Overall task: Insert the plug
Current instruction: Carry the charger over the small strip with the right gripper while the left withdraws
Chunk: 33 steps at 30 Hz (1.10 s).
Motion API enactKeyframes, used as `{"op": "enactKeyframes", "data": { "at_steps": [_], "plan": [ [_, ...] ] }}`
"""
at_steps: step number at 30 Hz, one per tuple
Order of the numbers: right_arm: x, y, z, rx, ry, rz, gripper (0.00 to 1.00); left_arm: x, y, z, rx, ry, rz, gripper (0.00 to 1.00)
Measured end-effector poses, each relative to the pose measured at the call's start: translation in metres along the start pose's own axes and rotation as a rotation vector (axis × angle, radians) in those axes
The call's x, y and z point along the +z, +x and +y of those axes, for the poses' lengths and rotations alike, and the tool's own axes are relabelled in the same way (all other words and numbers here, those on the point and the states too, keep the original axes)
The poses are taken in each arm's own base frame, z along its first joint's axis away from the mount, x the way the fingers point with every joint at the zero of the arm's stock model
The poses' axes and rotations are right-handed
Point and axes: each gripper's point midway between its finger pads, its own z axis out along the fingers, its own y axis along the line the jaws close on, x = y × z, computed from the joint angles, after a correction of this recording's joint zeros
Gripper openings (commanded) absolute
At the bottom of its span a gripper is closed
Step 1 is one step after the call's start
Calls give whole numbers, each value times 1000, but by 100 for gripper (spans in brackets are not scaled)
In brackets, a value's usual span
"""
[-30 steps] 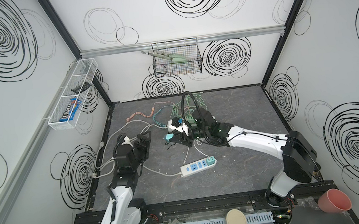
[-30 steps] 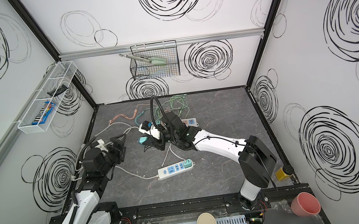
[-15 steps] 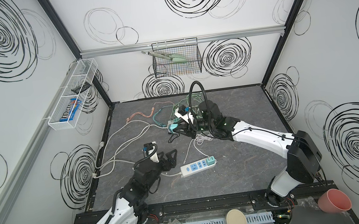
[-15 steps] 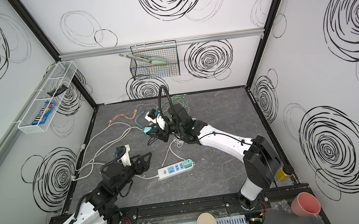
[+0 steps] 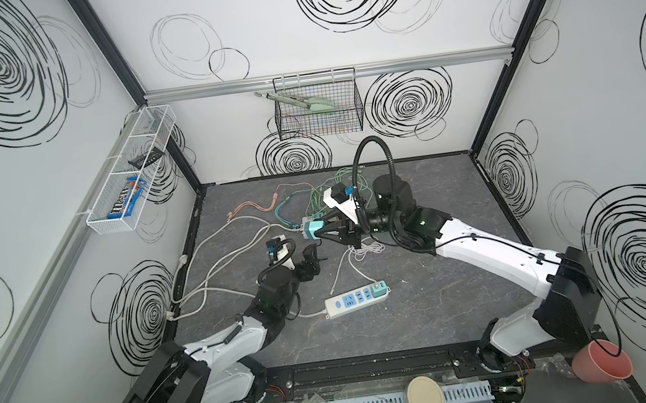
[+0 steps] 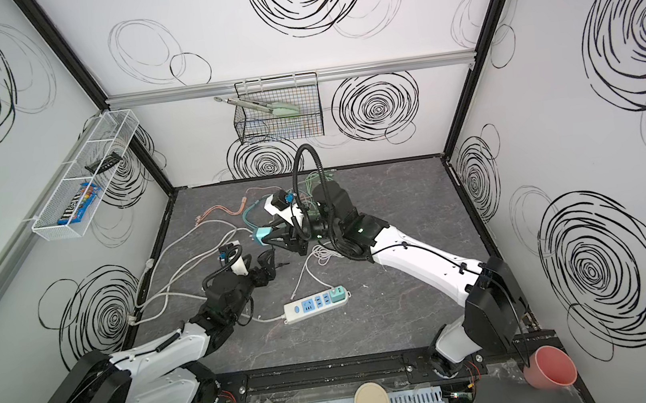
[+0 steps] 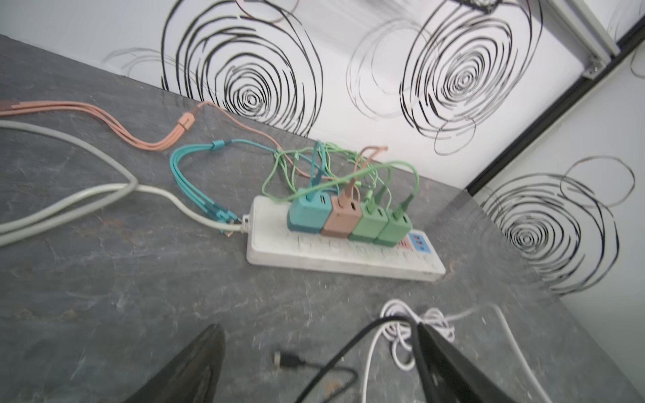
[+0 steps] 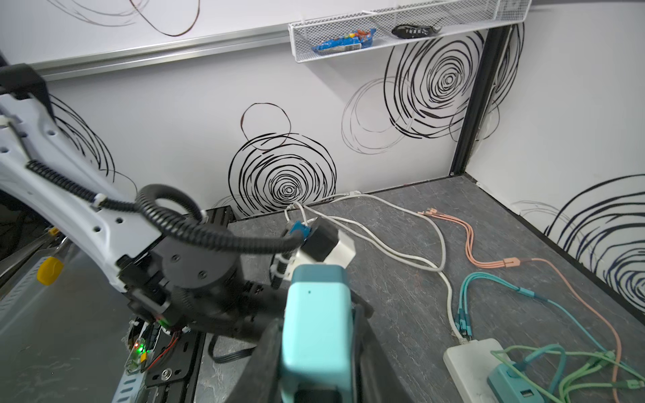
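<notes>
Left gripper (image 7: 317, 328) swung in from 9 o'clock, wide over black USB plug (image 7: 288, 359); right gripper (image 5: 323, 231) clamps teal charger (image 8: 317, 321). Centre plug before closing.

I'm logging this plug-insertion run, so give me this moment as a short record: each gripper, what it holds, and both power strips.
right gripper: shut on teal adapter, held above the table
left gripper: open, empty, low over black USB plug lying on the table
small power strip: front centre, mint charger at one end, other sockets unoccupied
large power strip: at the back, four chargers plugged in side by side
</notes>
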Motion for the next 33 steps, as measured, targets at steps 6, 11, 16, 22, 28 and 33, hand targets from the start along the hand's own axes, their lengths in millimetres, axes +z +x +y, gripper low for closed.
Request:
{"op": "enactKeyframes", "data": {
  "at_steps": [6,11,16,22,28,33],
  "plan": [
    [-4,23,16,-92,-101,78,0,18,-45,7,-48,3,-107,80],
    [-1,77,25,-207,-208,255,0,27,-74,22,-90,-4,-118,78],
    [4,128,30,-301,-272,454,0,21,-78,27,-108,9,-69,78],
    [8,157,34,-425,-299,652,0,7,-73,26,-120,7,-16,78],
    [19,182,37,-519,-263,874,0,-11,-86,28,-153,-9,-50,75],
    [18,212,46,-538,-274,1029,0,-25,-73,36,-182,-26,-40,75]
  ]
}}
